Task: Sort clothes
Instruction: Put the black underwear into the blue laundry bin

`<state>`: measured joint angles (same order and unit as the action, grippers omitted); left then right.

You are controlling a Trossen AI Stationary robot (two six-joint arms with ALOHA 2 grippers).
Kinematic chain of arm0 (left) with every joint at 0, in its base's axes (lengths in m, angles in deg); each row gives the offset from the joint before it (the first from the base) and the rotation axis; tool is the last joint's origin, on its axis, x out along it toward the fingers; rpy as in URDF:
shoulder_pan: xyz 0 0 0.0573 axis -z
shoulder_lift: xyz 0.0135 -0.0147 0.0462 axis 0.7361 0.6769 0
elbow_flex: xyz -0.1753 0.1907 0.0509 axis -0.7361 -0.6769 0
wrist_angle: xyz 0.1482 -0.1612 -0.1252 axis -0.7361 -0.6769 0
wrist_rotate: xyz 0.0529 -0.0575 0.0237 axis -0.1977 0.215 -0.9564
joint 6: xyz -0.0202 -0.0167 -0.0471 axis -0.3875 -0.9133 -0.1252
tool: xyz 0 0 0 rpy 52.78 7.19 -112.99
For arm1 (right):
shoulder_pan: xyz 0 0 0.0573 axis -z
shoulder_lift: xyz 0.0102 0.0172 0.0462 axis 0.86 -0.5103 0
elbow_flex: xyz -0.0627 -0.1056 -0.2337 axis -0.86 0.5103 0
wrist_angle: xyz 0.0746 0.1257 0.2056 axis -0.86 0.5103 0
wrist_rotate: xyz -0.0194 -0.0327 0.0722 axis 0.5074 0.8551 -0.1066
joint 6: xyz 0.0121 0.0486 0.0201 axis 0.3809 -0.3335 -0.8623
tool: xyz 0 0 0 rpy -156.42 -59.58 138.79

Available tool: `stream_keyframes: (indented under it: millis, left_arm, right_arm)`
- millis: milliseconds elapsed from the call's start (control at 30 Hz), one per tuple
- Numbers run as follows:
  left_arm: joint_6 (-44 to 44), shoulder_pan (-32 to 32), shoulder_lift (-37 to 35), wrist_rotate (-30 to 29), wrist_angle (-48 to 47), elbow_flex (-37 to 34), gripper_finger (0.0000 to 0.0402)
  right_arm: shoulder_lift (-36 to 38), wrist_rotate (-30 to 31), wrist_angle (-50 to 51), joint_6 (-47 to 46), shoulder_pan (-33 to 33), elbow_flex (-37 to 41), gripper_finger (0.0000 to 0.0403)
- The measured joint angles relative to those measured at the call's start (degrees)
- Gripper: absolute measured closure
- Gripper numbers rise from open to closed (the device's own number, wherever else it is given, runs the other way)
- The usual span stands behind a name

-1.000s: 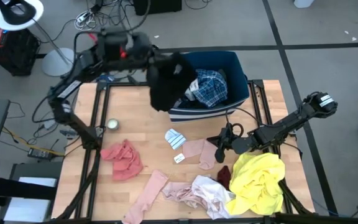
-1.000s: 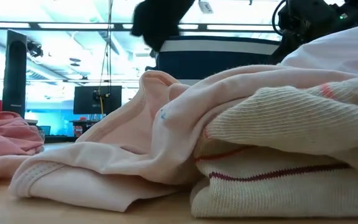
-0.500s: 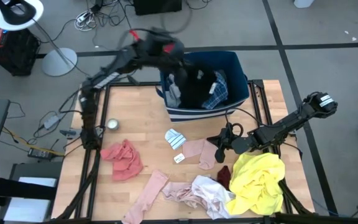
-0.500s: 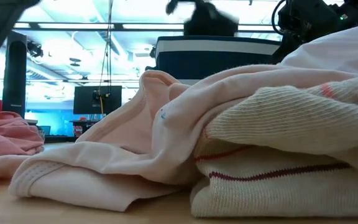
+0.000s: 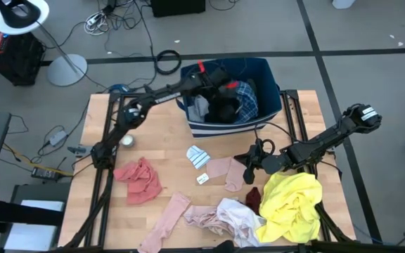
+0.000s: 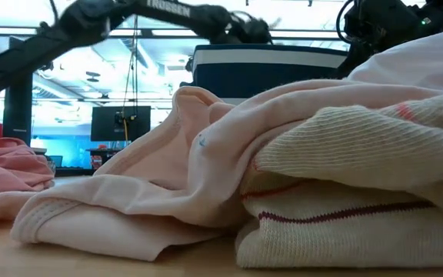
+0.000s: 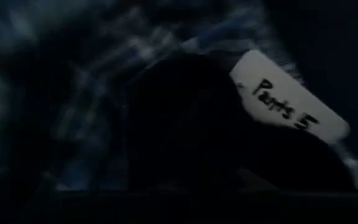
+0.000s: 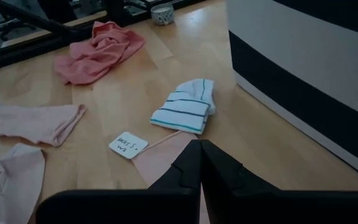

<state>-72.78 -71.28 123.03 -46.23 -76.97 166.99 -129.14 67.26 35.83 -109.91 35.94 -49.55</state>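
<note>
My left gripper (image 5: 215,79) reaches into the navy bin (image 5: 274,95) at the table's far edge, just above a black garment (image 5: 225,107) that lies in the bin beside a blue plaid one (image 5: 248,98). The left wrist view shows the black garment (image 7: 185,124) close up, with a white tag (image 7: 288,102). My right gripper (image 5: 248,167) is shut, low over the table at the edge of a pale pink piece (image 5: 223,172). A yellow garment (image 5: 294,204), a salmon one (image 5: 140,179) and pale pink and white clothes (image 5: 223,218) lie on the table. My right gripper's shut fingertips (image 8: 197,152) point slanting down at the pale pink piece (image 8: 166,163), which lies flat on the table. I cannot tell whether they touch it.
A white striped sock (image 5: 198,156) and a paper tag (image 5: 202,178) lie in front of the bin, to the left of my right gripper. A small round tin (image 5: 126,140) stands at the table's left. A maroon piece (image 5: 253,199) lies by the yellow garment. In the low view, piled clothes (image 6: 321,154) fill the foreground.
My left gripper has carried the black garment from above the table's far edge, left of the bin, toward the right and down into the bin. The garment, which hung below the gripper, now lies inside the bin.
</note>
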Motion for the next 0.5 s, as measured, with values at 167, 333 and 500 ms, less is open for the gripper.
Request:
stream_keyframes:
  millis: [167, 333, 500]
  left_arm:
    - [-2.1, 0.0, 4.2, 3.2, 0.1, 0.1, 0.0333]
    - [-1.7, -0.1, 4.2, 4.0, -0.2, 0.1, 0.0294]
    - [-1.6, -0.5, 0.1, 5.3, -1.8, 0.0, 0.0287]
  right_arm:
    - [0.0, -0.1, 0.2, 0.0, 0.0, 0.0, 0.0397]
    - [0.0, -0.1, 0.6, 0.0, 0.0, 0.0, 0.0397]
    - [0.0, -0.1, 0.7, 0.0, 0.0, 0.0, 0.0394]
